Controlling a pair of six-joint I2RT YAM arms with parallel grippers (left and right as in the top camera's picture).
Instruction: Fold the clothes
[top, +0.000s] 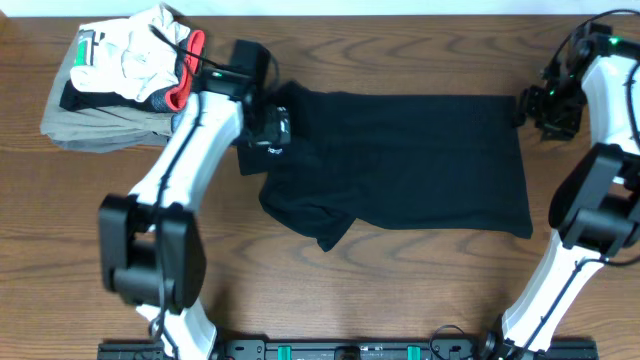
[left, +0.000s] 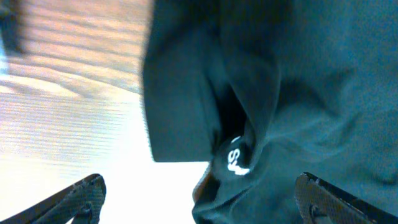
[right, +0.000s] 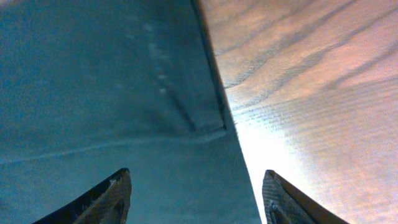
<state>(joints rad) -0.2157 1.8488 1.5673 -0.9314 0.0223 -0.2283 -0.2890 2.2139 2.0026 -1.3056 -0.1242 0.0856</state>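
Left wrist view: left gripper (left: 202, 198) jaws stand wide apart with nothing between them. It hangs just above the bunched end of the black top (left: 311, 93), where a small white logo (left: 234, 160) shows on a fold. The table (left: 62, 112) shows to the left.

Right wrist view: right gripper (right: 199, 196) jaws are apart and hold nothing. It sits over the top's straight edge, half over cloth, half over table.

Overhead: the top lies spread left to right across the table's middle. It is flat on the right and rumpled on the left, with a flap toward the near edge. Left gripper is at its left end; right gripper is just off its right edge. A pile (top: 120, 80) of folded garments sits at the far left corner, near the top's left end.
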